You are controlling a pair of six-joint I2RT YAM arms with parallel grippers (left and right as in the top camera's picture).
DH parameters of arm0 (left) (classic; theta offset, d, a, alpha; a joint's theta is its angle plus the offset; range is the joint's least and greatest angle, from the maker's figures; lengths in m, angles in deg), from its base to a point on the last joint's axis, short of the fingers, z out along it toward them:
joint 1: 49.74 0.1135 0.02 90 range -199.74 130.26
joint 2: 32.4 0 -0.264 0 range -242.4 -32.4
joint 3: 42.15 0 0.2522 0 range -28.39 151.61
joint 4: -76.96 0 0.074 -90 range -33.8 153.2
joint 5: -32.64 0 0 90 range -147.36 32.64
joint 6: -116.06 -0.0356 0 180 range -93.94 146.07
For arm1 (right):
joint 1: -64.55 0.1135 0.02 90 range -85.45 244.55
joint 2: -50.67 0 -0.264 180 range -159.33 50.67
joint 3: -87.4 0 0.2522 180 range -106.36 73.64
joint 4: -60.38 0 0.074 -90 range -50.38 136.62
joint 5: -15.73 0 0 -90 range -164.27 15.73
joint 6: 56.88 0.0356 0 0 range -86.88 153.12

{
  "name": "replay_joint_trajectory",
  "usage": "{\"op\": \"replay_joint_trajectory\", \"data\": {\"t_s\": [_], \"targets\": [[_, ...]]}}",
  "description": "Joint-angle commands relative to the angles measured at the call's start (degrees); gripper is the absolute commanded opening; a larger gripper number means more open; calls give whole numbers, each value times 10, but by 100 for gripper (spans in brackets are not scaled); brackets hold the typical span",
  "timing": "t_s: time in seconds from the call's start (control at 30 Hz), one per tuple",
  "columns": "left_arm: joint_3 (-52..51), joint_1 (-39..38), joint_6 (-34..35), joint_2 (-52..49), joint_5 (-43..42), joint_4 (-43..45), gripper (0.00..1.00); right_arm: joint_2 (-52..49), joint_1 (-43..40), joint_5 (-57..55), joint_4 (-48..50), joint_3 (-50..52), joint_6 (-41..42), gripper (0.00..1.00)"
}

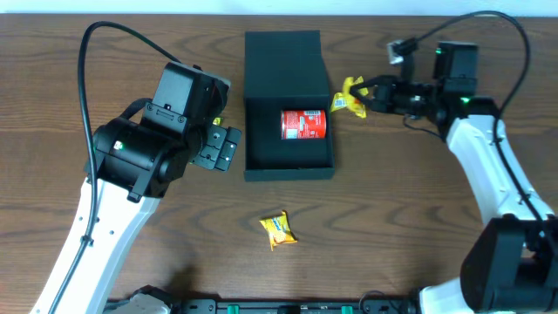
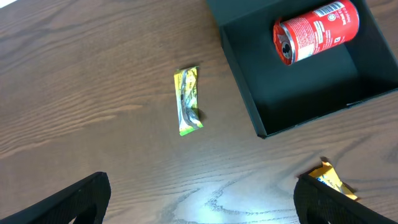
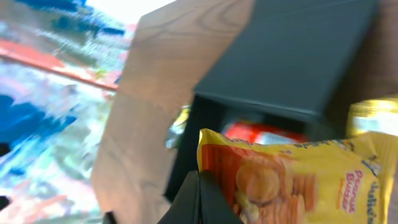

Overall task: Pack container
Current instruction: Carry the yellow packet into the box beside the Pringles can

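The container point(image 1: 261, 131), a dark box with its flap lid point(image 1: 283, 61) folded back, lies mid-table with a red can point(image 1: 303, 125) on its side inside. My right gripper point(image 1: 366, 98) is shut on the edge of a yellow snack packet point(image 1: 350, 97), held just right of the box; in the right wrist view the packet point(image 3: 298, 180) hangs by the closed fingers point(image 3: 200, 199), in front of the box point(image 3: 292, 56). My left gripper point(image 1: 218, 148) stands open left of the box, nothing between its fingers point(image 2: 74, 199). A green-yellow packet point(image 2: 188, 101) lies ahead of it, beside the box wall point(image 2: 242, 74).
Another yellow snack packet point(image 1: 278, 230) lies on the wooden table in front of the box; the left wrist view shows it point(image 2: 329, 177) beside the right finger. Both arms' black cables arch over the table's far corners.
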Motion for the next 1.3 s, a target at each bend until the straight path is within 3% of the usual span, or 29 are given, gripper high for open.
{"op": "replay_joint_trajectory", "data": {"t_s": [0.0, 0.27, 0.57, 0.8, 1.1, 1.27], "targets": [[6, 1, -8, -3, 6, 1, 95, 12, 41, 24, 16, -18, 52, 2], [6, 2, -8, -3, 40, -10, 95, 12, 146, 7, 66, -18, 136, 1], [6, 2, -8, -3, 62, -25, 95, 12, 235, -108, 25, -18, 164, 2], [6, 1, -8, -3, 62, -25, 95, 11, 283, -235, -40, -18, 179, 1], [6, 1, -8, -3, 62, -25, 95, 11, 309, -274, -50, -16, 184, 2], [5, 1, -8, -3, 62, -25, 95, 10, 318, -313, -50, -7, 227, 2]]}}
